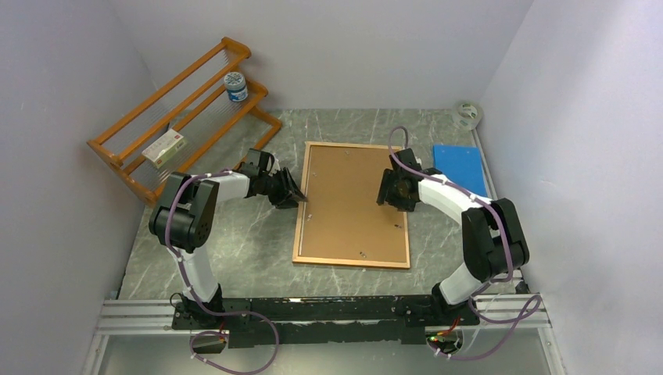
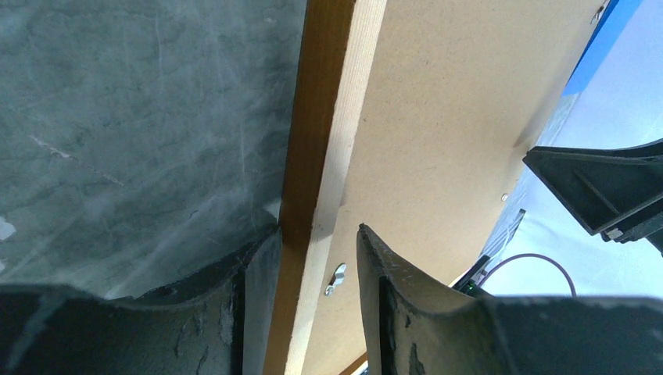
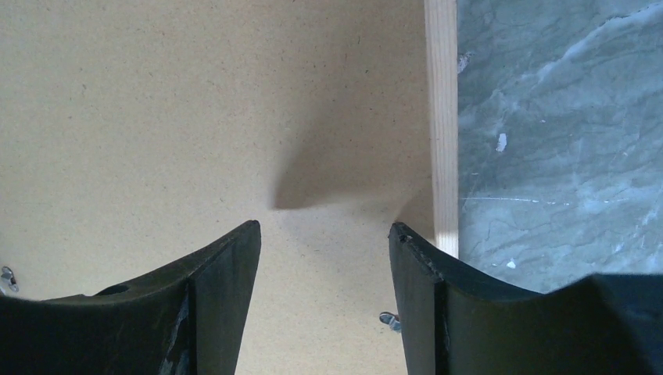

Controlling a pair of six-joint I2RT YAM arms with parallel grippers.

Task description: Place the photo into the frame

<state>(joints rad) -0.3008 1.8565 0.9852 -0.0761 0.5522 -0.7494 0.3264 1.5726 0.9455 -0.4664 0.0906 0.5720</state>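
From above, we are seeing the frame (image 1: 352, 263) lying flat, back up, mid-table (image 1: 234, 250), with a brown backing board (image 1: 352, 211) filling it. We cannot make out the photo in any view. The left end effector (image 1: 295, 195) is sitting at the frame's left edge and the right end effector (image 1: 388, 191) near its right edge.

In the left wrist view, the fingers are standing apart astride the left rail. The inner one is just off it, so nothing is being clamped.

In the right wrist view, the fingers are hanging apart above the board, holding nothing. Two small metal clips (image 3: 388, 319) are partly cut off.
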